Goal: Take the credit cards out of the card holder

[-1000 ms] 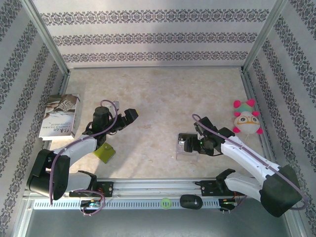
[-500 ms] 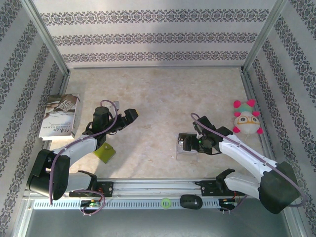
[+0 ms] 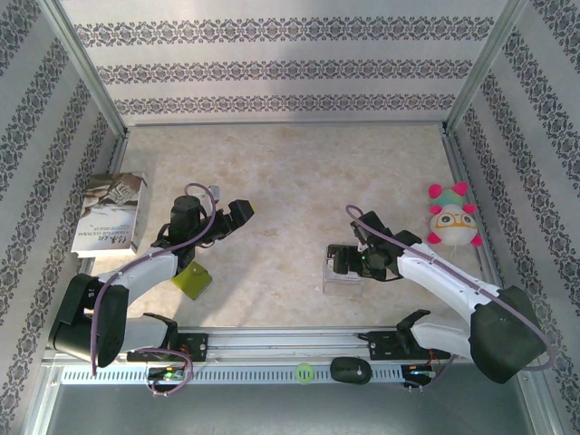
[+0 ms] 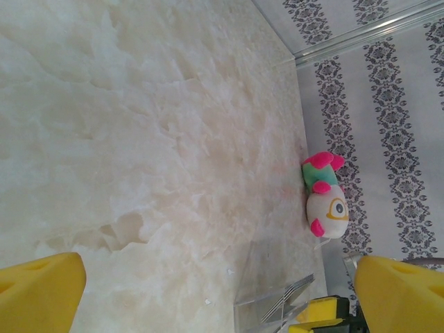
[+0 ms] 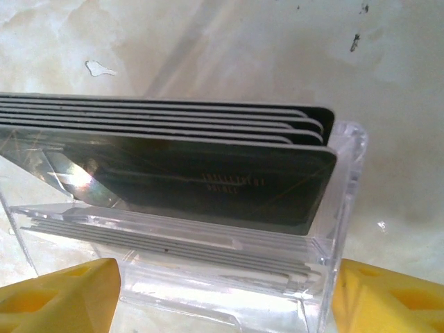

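Several dark flat credit cards (image 5: 208, 184) fill a clear card holder (image 5: 349, 173), right gripper (image 5: 225, 295) open astride it.

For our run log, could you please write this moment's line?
right fingers open, flanking clear card holder | cards inside | left fingers open, empty

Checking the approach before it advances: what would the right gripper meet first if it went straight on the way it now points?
Most likely the front wall of the clear plastic card holder, with the stack of dark cards just behind. The right gripper has its yellow fingers either side of it.
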Motion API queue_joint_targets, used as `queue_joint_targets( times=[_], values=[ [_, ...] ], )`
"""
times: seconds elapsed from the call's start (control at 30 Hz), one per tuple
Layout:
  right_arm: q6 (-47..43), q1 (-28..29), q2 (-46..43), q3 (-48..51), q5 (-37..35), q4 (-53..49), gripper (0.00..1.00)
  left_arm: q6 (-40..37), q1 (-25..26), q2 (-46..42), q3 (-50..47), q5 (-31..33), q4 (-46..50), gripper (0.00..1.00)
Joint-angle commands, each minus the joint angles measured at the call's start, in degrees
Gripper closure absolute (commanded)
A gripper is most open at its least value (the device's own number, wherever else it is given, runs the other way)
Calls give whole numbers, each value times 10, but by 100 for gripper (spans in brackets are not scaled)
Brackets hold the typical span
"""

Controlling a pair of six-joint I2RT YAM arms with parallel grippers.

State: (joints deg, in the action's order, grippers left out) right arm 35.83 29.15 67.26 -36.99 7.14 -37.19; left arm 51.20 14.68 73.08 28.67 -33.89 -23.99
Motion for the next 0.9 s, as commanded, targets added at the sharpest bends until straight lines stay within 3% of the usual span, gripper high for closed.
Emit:
queue_joint_targets(
  times=[0.0, 0.47, 0.87],
  values=[
    [7, 9, 8, 2, -6, 9, 22, -7, 7, -9, 10, -7, -11, 1],
    [11, 21, 71, -21, -14, 69, 23, -38, 7, -49, 26, 13, 60, 1],
    [-49, 21, 222, -157, -8, 110, 24, -95, 2, -128, 56, 88, 198, 1]
  ],
)
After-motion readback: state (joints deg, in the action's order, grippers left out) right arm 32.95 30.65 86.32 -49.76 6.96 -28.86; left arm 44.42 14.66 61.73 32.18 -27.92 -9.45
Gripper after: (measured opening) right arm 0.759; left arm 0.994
